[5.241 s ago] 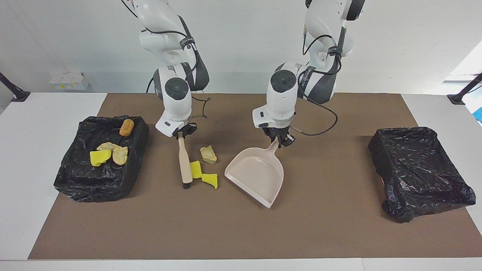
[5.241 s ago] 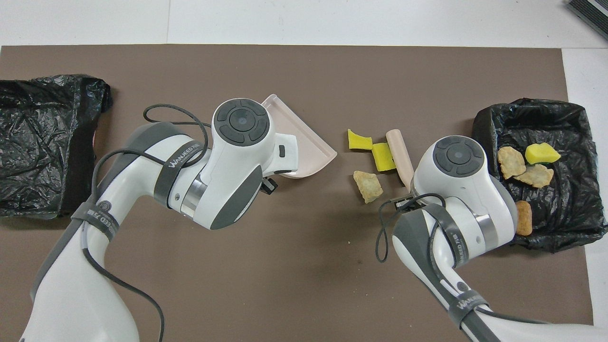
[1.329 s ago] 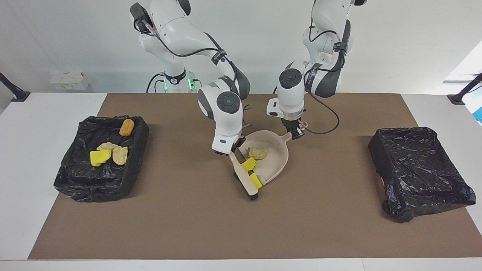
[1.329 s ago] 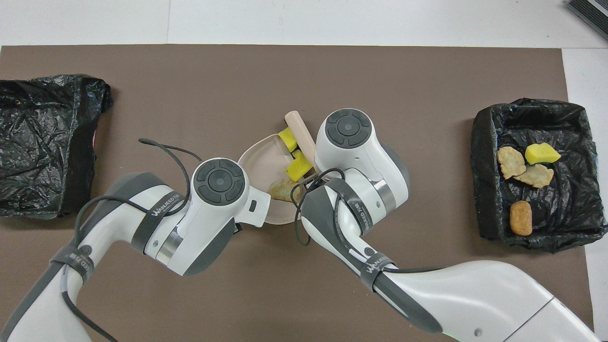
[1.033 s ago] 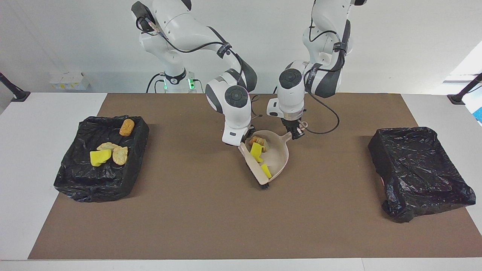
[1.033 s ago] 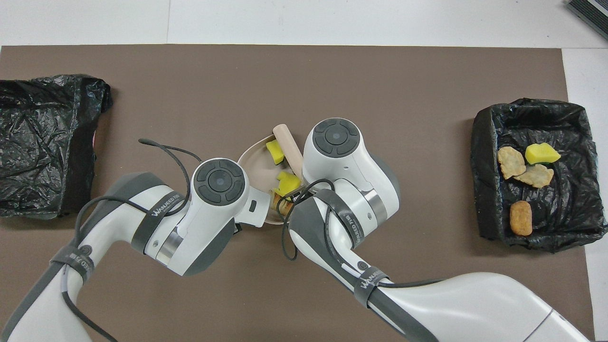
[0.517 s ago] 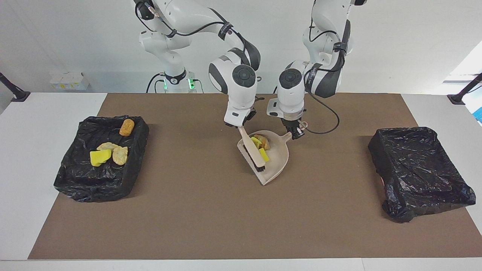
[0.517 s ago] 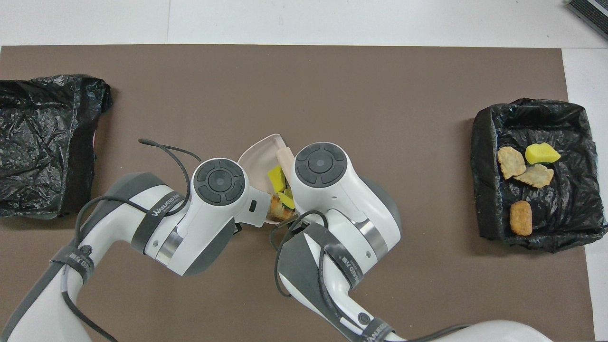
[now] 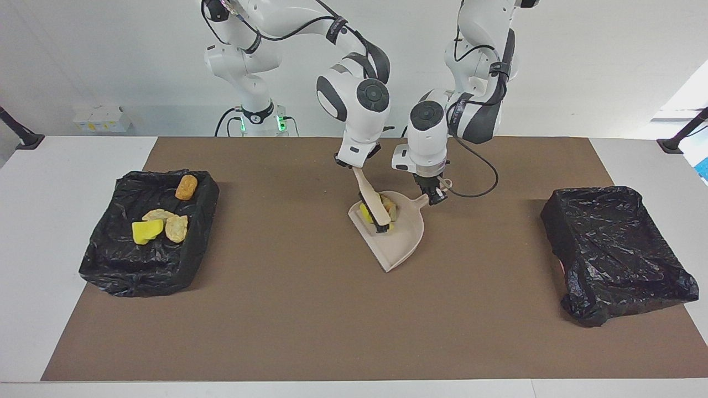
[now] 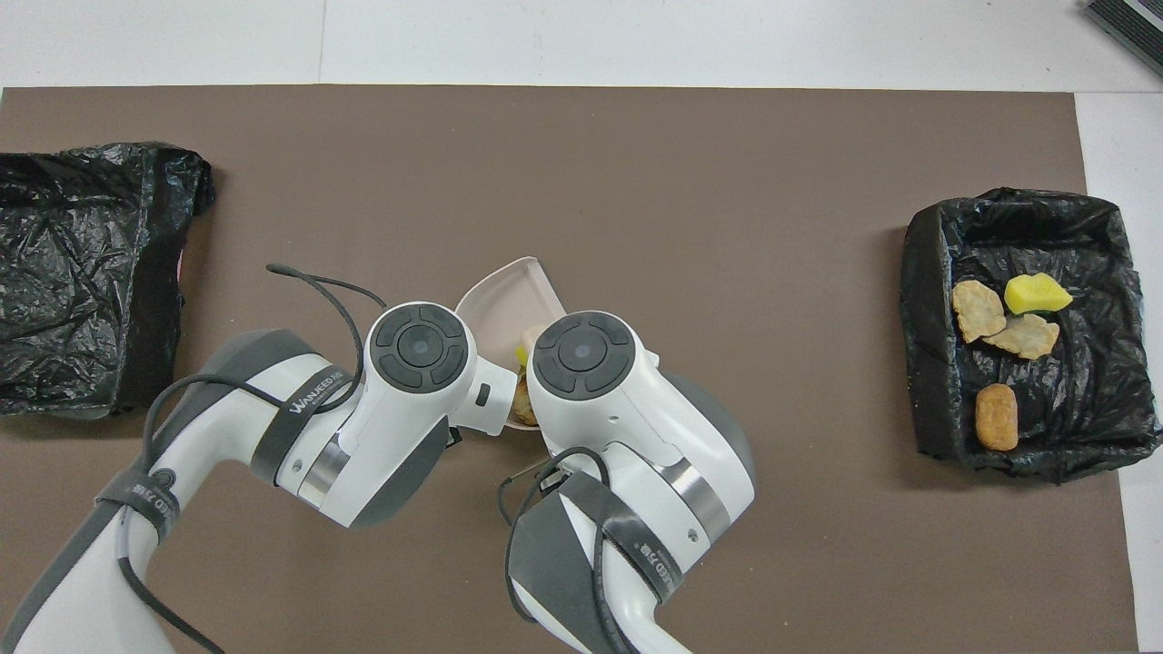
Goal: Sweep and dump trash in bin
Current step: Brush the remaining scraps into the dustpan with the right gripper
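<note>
A beige dustpan (image 9: 399, 241) lies on the brown mat, its handle pointing toward the robots. My left gripper (image 9: 435, 194) is shut on that handle. My right gripper (image 9: 355, 166) is shut on the handle of a beige hand brush (image 9: 368, 194), whose black bristles rest inside the pan. Trash is bunched at the pan's back: yellow sponge pieces (image 9: 365, 212) and a tan chunk (image 9: 389, 207). In the overhead view both wrists cover most of the pan (image 10: 502, 305); a bit of trash (image 10: 523, 401) shows between them. A black-lined bin (image 9: 110, 260) at the right arm's end holds several scraps.
A second black-lined bin (image 9: 614, 249) stands at the left arm's end of the table, its inside not showing from here. The brown mat (image 9: 287, 326) covers most of the white table. A black cable (image 9: 480, 182) loops off the left wrist.
My right gripper has drawn the brush toward the robots and up, pushing the yellow and tan scraps deeper into the pan. The left gripper and the pan have shifted and come lower.
</note>
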Controlling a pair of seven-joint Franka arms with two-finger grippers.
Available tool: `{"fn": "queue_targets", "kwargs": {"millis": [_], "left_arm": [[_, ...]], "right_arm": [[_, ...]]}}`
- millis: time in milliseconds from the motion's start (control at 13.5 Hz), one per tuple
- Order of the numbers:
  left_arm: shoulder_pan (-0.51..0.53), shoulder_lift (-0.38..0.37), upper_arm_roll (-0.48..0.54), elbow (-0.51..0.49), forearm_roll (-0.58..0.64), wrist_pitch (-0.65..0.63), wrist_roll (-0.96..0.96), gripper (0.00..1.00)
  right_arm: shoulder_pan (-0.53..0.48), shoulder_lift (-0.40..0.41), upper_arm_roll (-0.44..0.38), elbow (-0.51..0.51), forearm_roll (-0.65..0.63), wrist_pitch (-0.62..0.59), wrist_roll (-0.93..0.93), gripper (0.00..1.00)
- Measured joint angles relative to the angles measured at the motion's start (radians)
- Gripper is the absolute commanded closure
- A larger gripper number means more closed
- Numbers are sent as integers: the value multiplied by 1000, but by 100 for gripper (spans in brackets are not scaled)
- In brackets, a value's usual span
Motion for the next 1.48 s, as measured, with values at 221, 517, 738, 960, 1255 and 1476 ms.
{"fn": "queue_targets", "kwargs": {"millis": [221,517,738,960,1255,1476], "left_arm": [[0,0,0,0,0,0,1,100],[0,0,0,0,0,0,2,100],[0,0,0,0,0,0,2,100],[0,0,0,0,0,0,3,100],[0,0,0,0,0,0,5,100],[0,0,1,0,0,20,90,100]], "right_arm": [[-35,-47,0,0,80,-45,-3,100],[-80,-71,0,1,176,-46,-10,100],[-82,-71,0,1,244,9,-8,100],[-71,-71,1,-7,276,93,13,100],[-62,-71,2,-20,287,132,38,100],[-78,-83,-4,-18,287,77,38,100]]}}
